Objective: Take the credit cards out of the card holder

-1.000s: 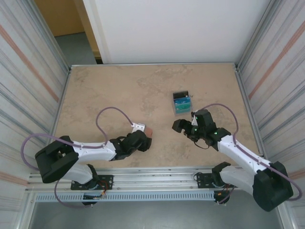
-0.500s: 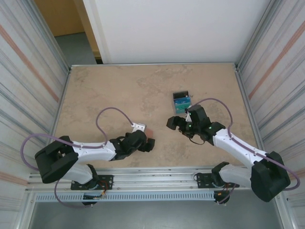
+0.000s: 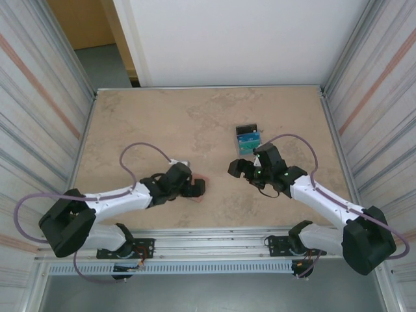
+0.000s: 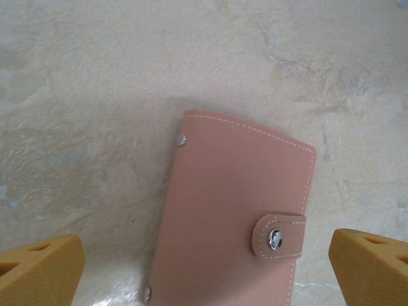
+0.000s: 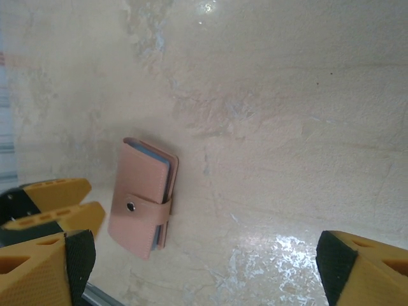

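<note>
Your left gripper (image 4: 204, 264) hangs spread wide over the snapped-shut pink wallet (image 4: 236, 217), which lies flat on the surface (image 5: 287, 127) with what looks like blue cards (image 5: 157, 157) tucked inside, while your right gripper (image 5: 207, 264) hovers nearby, also spread.

The table (image 3: 162, 123) has a beige top with a marble-like pattern. The pinkish card holder (image 4: 233, 229) lies flat on it, closed by its snap tab. Well apart, toward the far right, a small stand (image 3: 247, 140) stands upright.
</note>
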Robot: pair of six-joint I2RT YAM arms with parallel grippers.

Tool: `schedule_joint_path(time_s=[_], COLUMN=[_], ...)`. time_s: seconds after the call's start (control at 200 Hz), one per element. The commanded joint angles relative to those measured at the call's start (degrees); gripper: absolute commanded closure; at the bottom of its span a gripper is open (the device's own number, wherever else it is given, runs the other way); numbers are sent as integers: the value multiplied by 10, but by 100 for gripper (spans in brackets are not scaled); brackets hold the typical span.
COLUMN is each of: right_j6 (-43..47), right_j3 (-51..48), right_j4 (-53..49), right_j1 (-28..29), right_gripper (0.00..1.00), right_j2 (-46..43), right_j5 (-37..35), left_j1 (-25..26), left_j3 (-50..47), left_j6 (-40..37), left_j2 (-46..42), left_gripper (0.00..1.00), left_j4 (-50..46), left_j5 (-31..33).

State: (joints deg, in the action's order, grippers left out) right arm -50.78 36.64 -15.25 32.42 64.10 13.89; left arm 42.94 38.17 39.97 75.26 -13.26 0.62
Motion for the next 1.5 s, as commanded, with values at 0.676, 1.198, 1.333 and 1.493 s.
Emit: schedule_joint_path(time_s=[0.676, 1.198, 1.333, 1.493], right_j6=[5, -7, -6, -5], right_j3=[15, 7, 6, -7], right_j4=[-38, 7, 23, 52], right_j1=[8, 21, 22, 22], right_gripper=[7, 9, 8, 9], right_j2=[-42, 4, 11, 22], right_j5=[-44, -18, -7, 15], left_j1=[-44, -19, -20, -22], left_j3=[57, 27, 9, -10], left_j6=[-113, -33, 0, 35], left_j2=[143, 116, 93, 80], left_gripper=[24, 62, 73, 88], left_j4=[-82, 1, 37, 81], left_j5=[-213, -235, -245, -263])
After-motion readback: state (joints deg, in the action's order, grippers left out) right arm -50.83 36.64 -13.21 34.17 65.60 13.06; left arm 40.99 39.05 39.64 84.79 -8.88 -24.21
